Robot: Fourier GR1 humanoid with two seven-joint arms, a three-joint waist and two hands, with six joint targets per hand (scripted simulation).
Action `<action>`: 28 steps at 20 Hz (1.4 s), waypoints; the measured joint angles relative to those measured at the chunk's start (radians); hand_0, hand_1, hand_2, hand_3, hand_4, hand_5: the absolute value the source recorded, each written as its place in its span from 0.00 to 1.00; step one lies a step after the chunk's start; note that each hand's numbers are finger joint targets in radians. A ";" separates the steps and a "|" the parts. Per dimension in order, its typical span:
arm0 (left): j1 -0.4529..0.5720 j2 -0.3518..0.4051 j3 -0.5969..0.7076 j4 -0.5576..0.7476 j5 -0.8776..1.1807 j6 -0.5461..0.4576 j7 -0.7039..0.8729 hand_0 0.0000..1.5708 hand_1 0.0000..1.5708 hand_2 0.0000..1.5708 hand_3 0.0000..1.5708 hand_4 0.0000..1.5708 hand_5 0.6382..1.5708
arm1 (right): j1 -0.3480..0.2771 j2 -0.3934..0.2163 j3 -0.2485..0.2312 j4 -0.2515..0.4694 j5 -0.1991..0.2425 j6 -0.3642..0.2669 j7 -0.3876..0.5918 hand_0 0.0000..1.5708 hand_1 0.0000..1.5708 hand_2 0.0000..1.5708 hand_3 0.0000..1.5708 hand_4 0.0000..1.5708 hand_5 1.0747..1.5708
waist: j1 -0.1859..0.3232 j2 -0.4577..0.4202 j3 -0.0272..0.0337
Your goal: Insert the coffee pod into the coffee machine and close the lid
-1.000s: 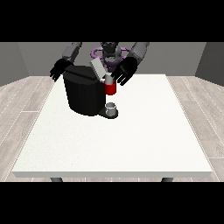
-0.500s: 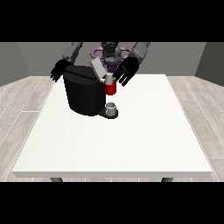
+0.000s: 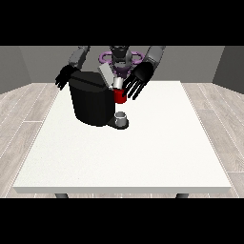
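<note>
While the coffee machine (image 3: 94, 102) stands on the tabletop (image 3: 143, 152) with its lid (image 3: 106, 75) raised, we see the hand at the view's right (image 3: 138, 80), fingers spread, just beside the red pod holder (image 3: 119, 95); the pod itself we can make out in the top of the holder.

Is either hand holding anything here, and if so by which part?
Nothing held: both hands show spread fingers beside the coffee machine.
</note>
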 measured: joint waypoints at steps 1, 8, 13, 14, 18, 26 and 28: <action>0.007 -0.011 -0.007 -0.004 -0.005 0.002 0.000 0.00 0.00 0.00 0.00 0.00 1.00 | 0.004 0.003 -0.002 0.009 -0.001 -0.002 0.000 0.00 0.00 0.00 0.00 0.27 1.00 | 0.007 -0.008 -0.0002; 0.013 -0.014 -0.005 -0.007 -0.013 -0.021 0.003 0.00 0.00 0.00 0.00 0.00 1.00 | 0.012 -0.004 -0.013 0.030 -0.006 -0.004 0.003 0.00 0.00 0.00 0.00 0.22 1.00 | 0.019 -0.035 -0.0017; 0.037 -0.027 -0.003 -0.020 -0.016 -0.020 0.008 0.00 0.00 0.00 0.00 0.00 1.00 | 0.038 -0.003 -0.021 0.050 -0.011 -0.002 -0.020 0.00 0.00 0.00 0.00 0.26 1.00 | 0.038 -0.066 -0.0019; 0.048 -0.044 -0.008 -0.026 -0.019 -0.016 0.017 0.00 0.00 0.00 0.00 0.00 1.00 | 0.041 -0.006 -0.025 0.058 -0.008 -0.006 -0.018 0.00 0.00 0.00 0.00 0.26 1.00 | 0.046 -0.081 -0.0020; 0.076 -0.081 0.015 -0.045 0.016 -0.029 0.027 0.00 0.00 0.00 0.00 0.00 1.00 | 0.068 -0.011 -0.040 0.086 -0.016 -0.004 -0.027 0.00 0.00 0.00 0.00 0.27 1.00 | 0.076 -0.130 -0.0021; 0.225 -0.235 0.192 -0.062 0.250 -0.023 -0.015 0.00 0.00 0.00 0.00 0.00 1.00 | 0.158 -0.026 -0.088 0.114 -0.043 -0.010 -0.025 0.00 0.00 0.00 0.00 0.25 1.00 | 0.185 -0.284 -0.0033; 0.277 -0.262 0.218 -0.067 0.297 -0.041 -0.032 0.00 0.00 0.00 0.00 0.00 1.00 | 0.185 -0.028 -0.095 0.117 -0.046 -0.010 -0.021 0.00 0.00 0.00 0.00 0.25 1.00 | 0.213 -0.329 -0.0031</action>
